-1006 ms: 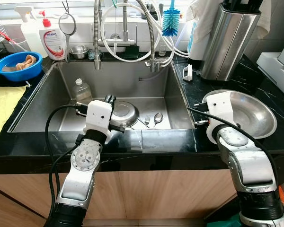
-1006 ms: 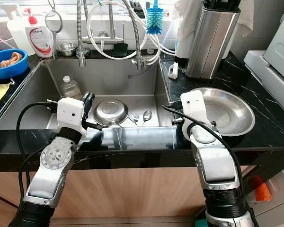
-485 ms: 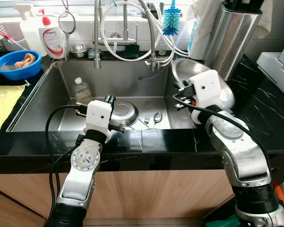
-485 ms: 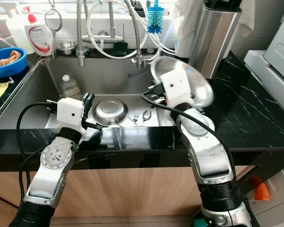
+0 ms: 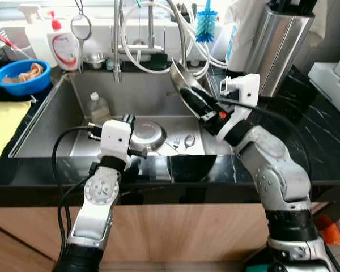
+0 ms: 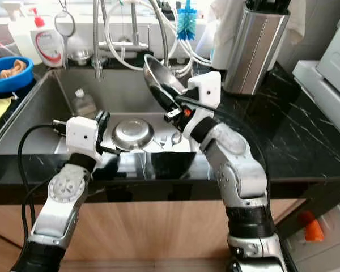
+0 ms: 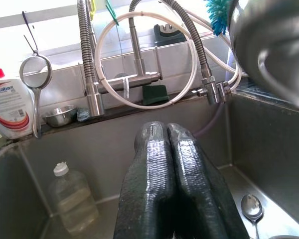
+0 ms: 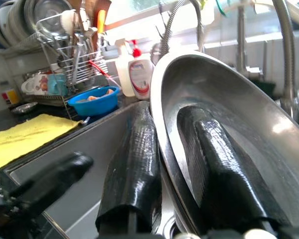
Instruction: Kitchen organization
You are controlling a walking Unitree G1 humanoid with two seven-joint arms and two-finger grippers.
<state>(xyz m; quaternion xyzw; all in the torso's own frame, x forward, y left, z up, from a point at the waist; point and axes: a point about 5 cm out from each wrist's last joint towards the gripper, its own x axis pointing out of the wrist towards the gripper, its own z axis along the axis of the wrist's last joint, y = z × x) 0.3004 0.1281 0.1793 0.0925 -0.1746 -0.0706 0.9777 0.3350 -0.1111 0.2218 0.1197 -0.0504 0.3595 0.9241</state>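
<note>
Over the steel sink (image 5: pixel 73 122), a steel bowl (image 5: pixel 184 85) is clamped by its rim in the right gripper (image 5: pixel 205 109), tilted for lowering; the left gripper (image 7: pixel 174 184) is held pressed together, idle

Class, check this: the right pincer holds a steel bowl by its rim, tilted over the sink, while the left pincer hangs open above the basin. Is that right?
Not quite. The left pincer is shut, fingers pressed together, as the left wrist view shows. The rest stands: the right pincer grips the steel bowl by its rim, tilted over the sink.

The steel bowl (image 8: pixel 224 129) hides part of one right end effector finger (image 8: pixel 214 164).
</note>
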